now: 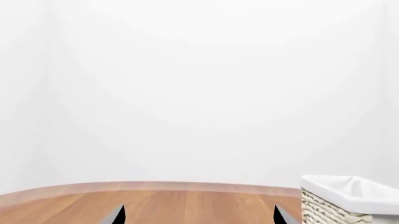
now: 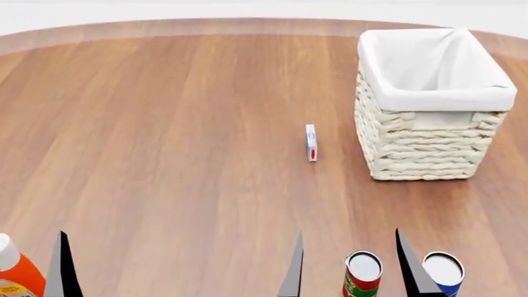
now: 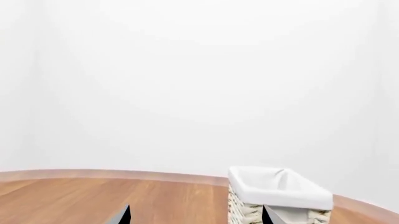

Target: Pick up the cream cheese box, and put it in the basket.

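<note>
Both pincers hang released and empty at the near desk (image 2: pixel 165 154) edge, right pincer (image 2: pixel 350 272) over the red-green can (image 2: pixel 363 273); farther out, the cream cheese box (image 2: pixel 311 142) stands on edge, just beside the basket (image 2: pixel 425 148), ungrasped.

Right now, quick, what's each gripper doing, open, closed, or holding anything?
Left gripper: open, holding nothing.
Right gripper: open, holding nothing; the cream cheese box stands untouched on the table.

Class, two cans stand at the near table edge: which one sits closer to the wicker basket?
The blue-sided can, at the far right; the red-green can stands left of it.
</note>
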Tool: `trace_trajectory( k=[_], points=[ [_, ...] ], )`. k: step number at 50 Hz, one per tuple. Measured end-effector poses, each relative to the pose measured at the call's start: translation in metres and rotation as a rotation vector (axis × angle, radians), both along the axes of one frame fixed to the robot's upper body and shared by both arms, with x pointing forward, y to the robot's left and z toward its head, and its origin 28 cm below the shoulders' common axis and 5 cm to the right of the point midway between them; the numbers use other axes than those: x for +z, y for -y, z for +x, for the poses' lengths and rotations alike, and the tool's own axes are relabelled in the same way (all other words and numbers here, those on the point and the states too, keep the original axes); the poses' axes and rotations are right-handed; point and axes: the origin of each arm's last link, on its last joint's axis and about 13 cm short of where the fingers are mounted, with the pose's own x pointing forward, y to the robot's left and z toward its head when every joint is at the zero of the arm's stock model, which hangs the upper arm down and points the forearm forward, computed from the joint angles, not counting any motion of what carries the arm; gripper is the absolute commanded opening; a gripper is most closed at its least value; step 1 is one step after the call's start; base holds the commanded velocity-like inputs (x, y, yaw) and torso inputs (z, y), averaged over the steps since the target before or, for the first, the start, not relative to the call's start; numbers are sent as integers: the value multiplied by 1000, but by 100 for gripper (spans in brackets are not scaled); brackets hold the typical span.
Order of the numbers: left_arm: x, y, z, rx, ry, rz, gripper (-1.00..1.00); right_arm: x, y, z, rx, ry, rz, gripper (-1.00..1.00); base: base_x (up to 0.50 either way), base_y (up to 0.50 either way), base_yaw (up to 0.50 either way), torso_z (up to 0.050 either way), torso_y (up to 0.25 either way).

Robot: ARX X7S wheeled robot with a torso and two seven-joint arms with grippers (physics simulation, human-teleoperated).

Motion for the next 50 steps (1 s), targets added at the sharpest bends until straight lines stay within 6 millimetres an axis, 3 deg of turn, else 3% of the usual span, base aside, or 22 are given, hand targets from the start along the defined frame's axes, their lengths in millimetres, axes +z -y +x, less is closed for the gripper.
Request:
trace_trajectory(
  k=[50],
  points=[
    [-1,0,1,-1,1,1,100,0,-1,0,6,3,2,100,187,0,0,0,0]
  ],
)
